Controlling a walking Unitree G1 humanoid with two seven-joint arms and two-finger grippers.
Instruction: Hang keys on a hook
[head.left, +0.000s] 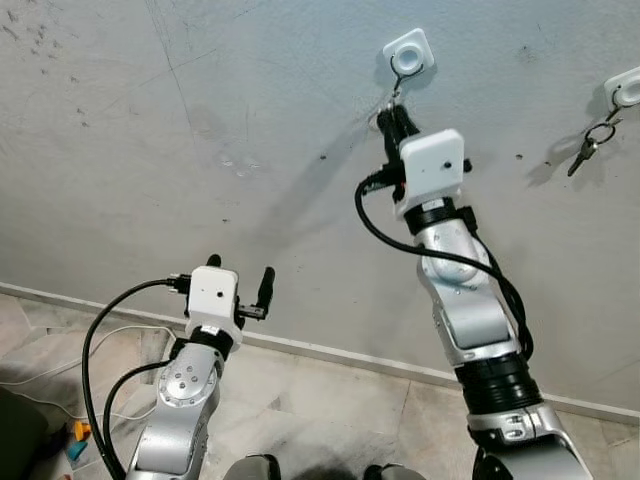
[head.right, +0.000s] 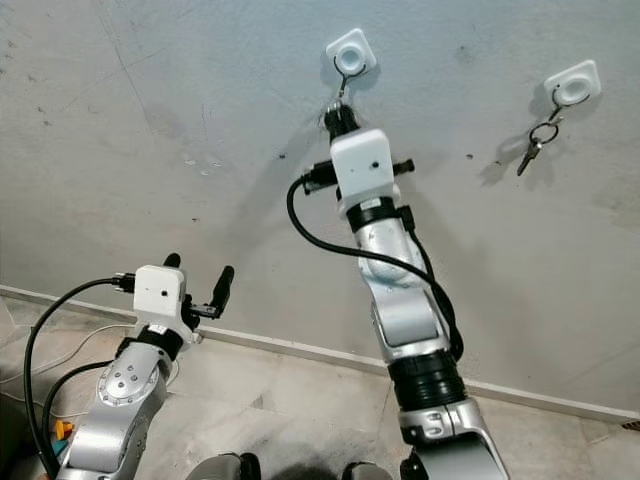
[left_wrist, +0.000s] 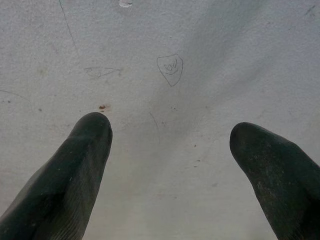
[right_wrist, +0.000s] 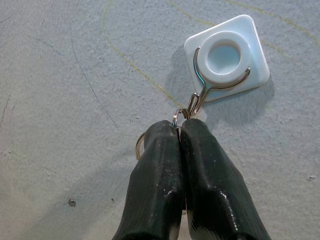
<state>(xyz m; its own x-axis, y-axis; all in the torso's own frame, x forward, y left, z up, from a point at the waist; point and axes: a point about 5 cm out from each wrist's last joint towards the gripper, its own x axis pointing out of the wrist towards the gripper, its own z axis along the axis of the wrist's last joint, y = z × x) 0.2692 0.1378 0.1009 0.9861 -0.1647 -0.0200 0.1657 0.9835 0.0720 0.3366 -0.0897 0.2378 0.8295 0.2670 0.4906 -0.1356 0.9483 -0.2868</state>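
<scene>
right pincer (right_wrist: 179, 131) clamped on the key ring (right_wrist: 176, 118) right at the hook (right_wrist: 200, 100); let go early and it probably drops. left pincer (left_wrist: 170, 145) gapes idle

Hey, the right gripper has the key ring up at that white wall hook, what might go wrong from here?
The right gripper is shut on the silver key ring right at the tip of the white square hook with a wire loop. If it opens before the ring is over the wire, the keys would likely drop. Pushing on could also strain the hook's hold on the grey wall.
</scene>
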